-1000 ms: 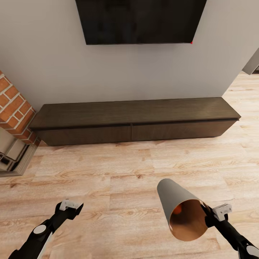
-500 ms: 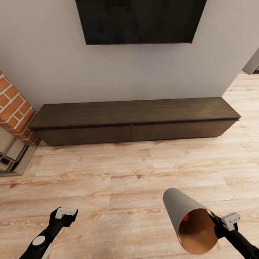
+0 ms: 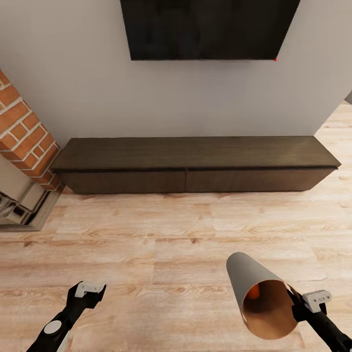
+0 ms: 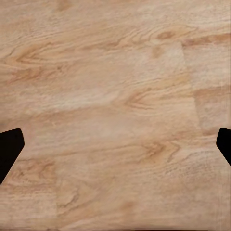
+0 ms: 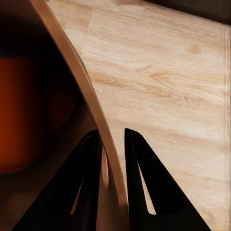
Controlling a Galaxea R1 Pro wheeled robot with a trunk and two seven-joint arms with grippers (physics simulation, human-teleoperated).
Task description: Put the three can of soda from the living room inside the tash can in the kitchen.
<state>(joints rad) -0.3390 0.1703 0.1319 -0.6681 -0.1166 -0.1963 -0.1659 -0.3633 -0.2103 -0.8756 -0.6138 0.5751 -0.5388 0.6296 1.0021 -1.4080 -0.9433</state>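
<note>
Grey bin: tash can (image 3: 252, 288) carried tipped at 5 o'clock, mouth toward camera, orange soda can (image 3: 253, 292) seen inside.
Right gripper (image 5: 113, 144): clamped on bin rim.
Left gripper (image 3: 88, 289): empty, fingers spread.
Advice: rim pinch kept firm, mouth raised so can is not spilled.
Surroundings: wood floor (image 3: 146, 244); dark low cabinet (image 3: 195, 164) at 12 o'clock, TV (image 3: 208, 29) above, brick fireplace (image 3: 24, 142) at 10 o'clock.

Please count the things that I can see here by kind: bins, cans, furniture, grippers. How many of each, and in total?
Bins: 1, the bin held by the right gripper
Cans: 1, orange can inside the bin
Furniture: 3, cabinet, TV, fireplace
Grippers: 2, with the left gripper
Total: 7
</note>
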